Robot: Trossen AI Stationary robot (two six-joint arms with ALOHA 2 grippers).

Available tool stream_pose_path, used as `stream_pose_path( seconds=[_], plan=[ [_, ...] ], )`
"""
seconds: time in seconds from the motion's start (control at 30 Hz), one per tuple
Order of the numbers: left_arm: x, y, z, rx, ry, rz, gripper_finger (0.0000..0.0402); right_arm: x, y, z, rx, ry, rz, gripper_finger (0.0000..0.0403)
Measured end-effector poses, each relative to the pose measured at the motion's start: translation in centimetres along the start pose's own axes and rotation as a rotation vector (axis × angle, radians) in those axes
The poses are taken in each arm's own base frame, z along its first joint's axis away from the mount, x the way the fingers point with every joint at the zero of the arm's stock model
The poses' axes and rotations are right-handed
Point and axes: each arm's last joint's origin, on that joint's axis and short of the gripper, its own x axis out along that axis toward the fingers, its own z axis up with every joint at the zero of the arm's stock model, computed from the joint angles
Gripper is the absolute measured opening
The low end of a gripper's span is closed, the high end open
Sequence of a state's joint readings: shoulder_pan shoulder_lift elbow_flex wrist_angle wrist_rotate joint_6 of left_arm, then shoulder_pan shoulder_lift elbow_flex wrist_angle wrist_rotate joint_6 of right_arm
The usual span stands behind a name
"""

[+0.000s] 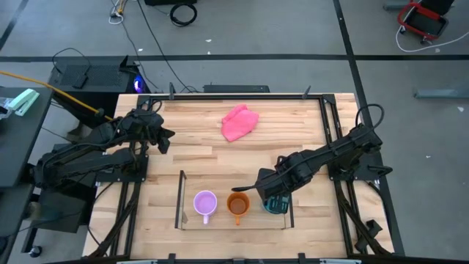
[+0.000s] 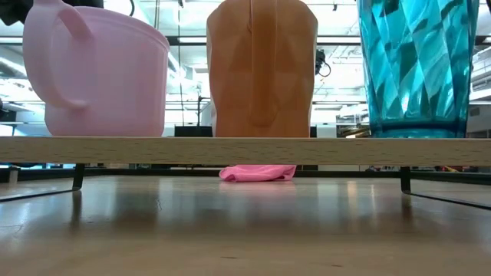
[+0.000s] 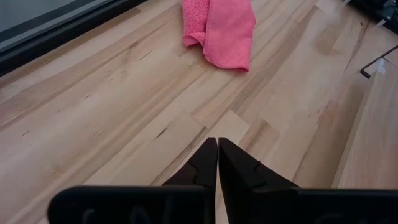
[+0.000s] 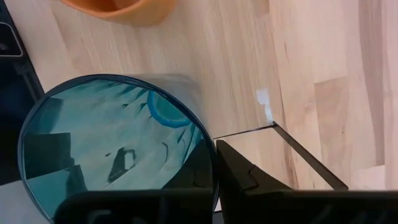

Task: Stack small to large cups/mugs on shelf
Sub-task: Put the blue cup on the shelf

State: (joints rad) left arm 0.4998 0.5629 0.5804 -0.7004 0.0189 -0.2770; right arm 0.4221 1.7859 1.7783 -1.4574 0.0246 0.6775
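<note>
Teal cup (image 4: 115, 146) on the shelf (image 1: 179, 198), rim between the right claw (image 4: 214, 180) fingers (clamped on its wall).

On the light wood shelf (image 1: 190, 222), a lilac mug (image 1: 205, 203), an orange mug (image 1: 238, 204) and a teal translucent cup (image 1: 276, 204) with a faceted pattern are seen. Beyond the shelf, a pink cloth (image 1: 240, 122) is shown on the pale, striped bench (image 1: 198, 147).

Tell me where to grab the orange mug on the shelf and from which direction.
Likely from straight above, pinching the orange mug by its rim. It stands upright mid-shelf between the lilac mug and teal cup, so sideways access looks cramped.
</note>
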Motion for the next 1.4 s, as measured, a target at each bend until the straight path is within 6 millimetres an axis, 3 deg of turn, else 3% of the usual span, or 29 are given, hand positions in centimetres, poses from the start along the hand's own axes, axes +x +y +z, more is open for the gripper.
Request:
stream_pose_path(
  seconds=[0.27, 0.57, 1.4],
  plan=[
    [0.0, 0.0, 0.0, 0.0, 0.0, 0.0, 0.001, 0.08, 0.11, 0.13, 0.0, -0.013, 0.011, 0.0005],
    [0.0, 0.01, -0.02, 0.0, 0.002, 0.0, 0.0025, 0.08, 0.14, 0.17, 0.0, -0.017, 0.013, 0.0005],
    [-0.01, 0.02, -0.07, 0.001, 0.007, 0.002, 0.0017, 0.28, 0.67, 0.12, -0.019, -0.038, 0.007, 0.0006]
  ],
)
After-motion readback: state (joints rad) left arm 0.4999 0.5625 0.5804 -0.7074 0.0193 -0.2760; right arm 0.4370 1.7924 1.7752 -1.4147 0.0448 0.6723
